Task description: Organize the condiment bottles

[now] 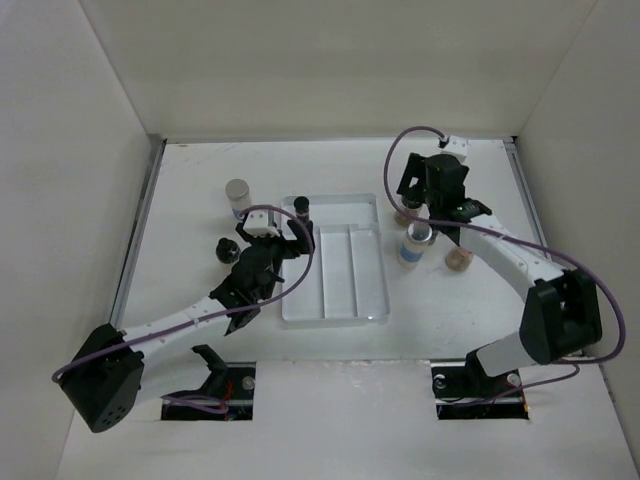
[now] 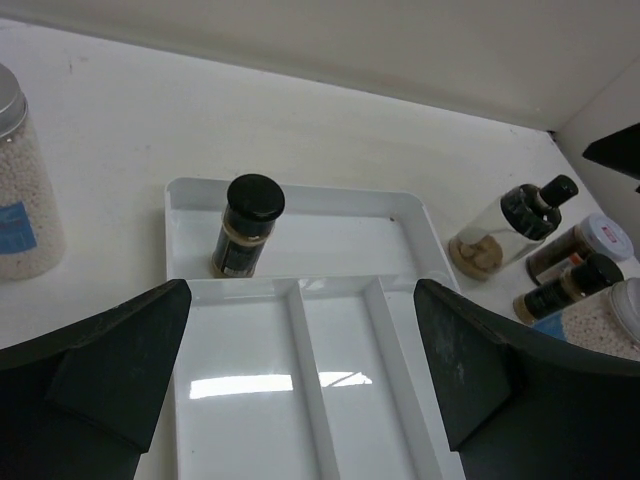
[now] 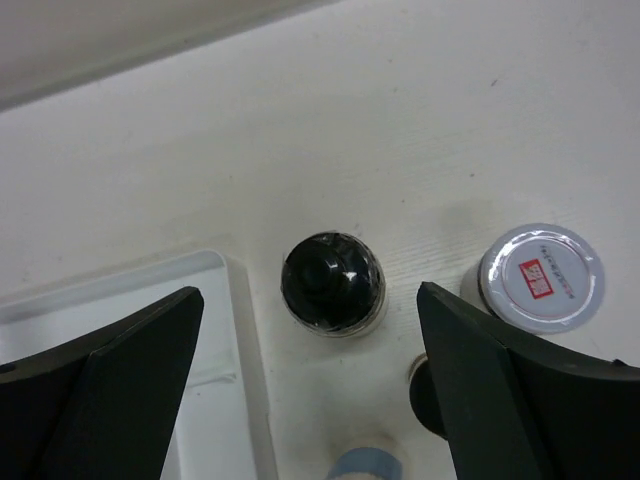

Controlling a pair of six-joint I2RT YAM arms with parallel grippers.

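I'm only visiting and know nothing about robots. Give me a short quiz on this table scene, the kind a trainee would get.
1. True or false: three bottles stand inside the white rectangular plastic tray.
2. The dark brown cylindrical bottle standing in the tray has a cap that is: A) silver, B) black, C) pink.
3. Fill in the blank: the left gripper and the right gripper both have their jaws ____.

Key:
1. False; only one bottle stands in it.
2. B.
3. Open.
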